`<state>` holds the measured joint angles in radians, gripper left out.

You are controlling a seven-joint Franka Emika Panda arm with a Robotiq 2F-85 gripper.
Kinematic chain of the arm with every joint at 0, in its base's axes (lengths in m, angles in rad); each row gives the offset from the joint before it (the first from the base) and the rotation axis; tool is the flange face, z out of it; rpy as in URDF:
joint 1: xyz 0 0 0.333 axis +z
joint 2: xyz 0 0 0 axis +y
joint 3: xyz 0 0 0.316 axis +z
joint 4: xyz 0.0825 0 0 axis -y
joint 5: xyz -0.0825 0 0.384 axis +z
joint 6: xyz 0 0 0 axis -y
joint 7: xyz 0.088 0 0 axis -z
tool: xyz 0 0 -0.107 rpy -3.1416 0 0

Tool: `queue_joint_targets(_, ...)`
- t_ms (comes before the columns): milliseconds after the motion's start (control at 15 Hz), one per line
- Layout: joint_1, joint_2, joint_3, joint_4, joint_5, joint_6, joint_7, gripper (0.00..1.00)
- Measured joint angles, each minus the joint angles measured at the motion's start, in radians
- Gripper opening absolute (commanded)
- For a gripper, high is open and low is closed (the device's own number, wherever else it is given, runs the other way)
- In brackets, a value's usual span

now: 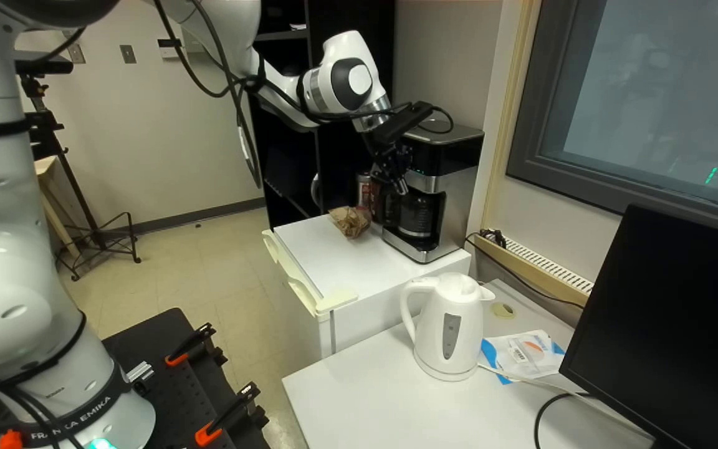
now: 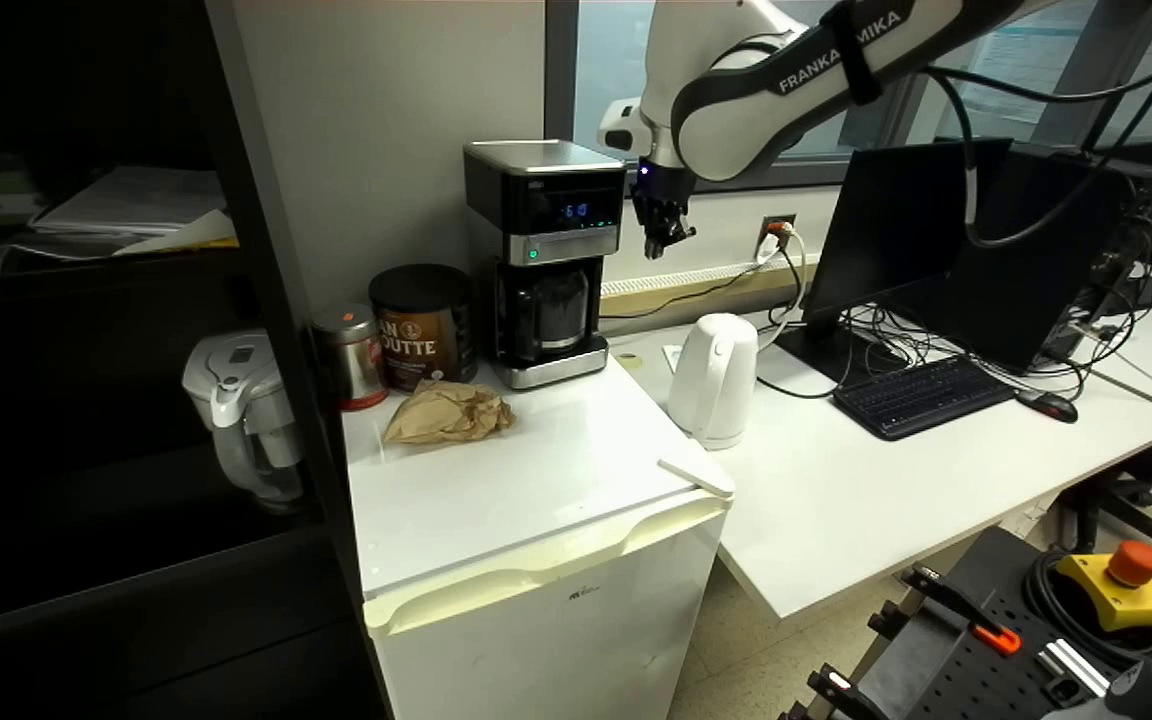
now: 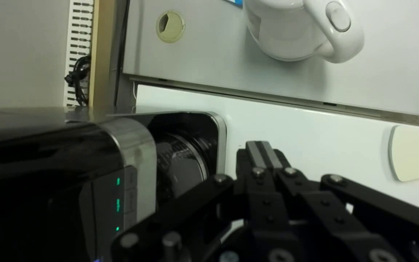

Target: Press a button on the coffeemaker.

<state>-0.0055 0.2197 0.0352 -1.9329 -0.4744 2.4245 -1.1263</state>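
table [image 2: 806,510]: white, just beside fridge [image 2: 536,460] | on table we see kettle [image 1: 449,324] upright near the fridge, packet [image 1: 524,352] just beside it, black monitor [image 2: 896,230], keyboard [image 2: 921,397], mouse [image 2: 1048,405] just beside keyboard, tangled cables [image 2: 881,340] | on fridge we see coffeemaker [image 2: 546,245] upright, tub [image 2: 421,330] and tin [image 2: 350,355] beside it, crumpled bag [image 2: 448,412] in front of both

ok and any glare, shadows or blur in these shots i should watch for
Wrist view: the white electric kettle casts a soft shadow on the desk; the button labels on the drip coffeemaker are too faint to read. Both exterior views: much of the black shelving unit is lost in darkness. In an exterior view: the window shows a green glint, probably a reflection.
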Motion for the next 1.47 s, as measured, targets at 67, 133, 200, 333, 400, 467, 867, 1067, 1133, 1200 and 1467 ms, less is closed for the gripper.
queue_joint_targets(67, 0.002, 0.011, 0.001, 0.01, -0.001, 0.014, -0.01, 0.02)
queue_joint_targets(133, 0.004, 0.022, 0.001, 0.018, -0.003, 0.029, -0.018, 0.02)
queue_joint_targets(200, 0.006, 0.032, 0.001, 0.026, -0.008, 0.047, -0.025, 0.02)
queue_joint_targets(333, 0.007, 0.051, 0.001, 0.04, -0.021, 0.085, -0.038, 0.02)
queue_joint_targets(400, 0.007, 0.06, 0.001, 0.046, -0.027, 0.105, -0.042, 0.02)
queue_joint_targets(467, 0.007, 0.069, 0.001, 0.052, -0.033, 0.126, -0.047, 0.02)
queue_joint_targets(867, 0.008, 0.113, -0.001, 0.073, -0.073, 0.255, -0.055, 0.02)
queue_joint_targets(1067, 0.009, 0.126, -0.001, 0.079, -0.093, 0.293, -0.056, 0.02)
queue_joint_targets(1133, 0.009, 0.127, -0.001, 0.079, -0.101, 0.297, -0.056, 0.02)
queue_joint_targets(1200, 0.009, 0.127, -0.001, 0.079, -0.108, 0.299, -0.056, 0.02)
queue_joint_targets(1467, 0.009, 0.127, -0.001, 0.079, -0.136, 0.302, -0.056, 0.02)
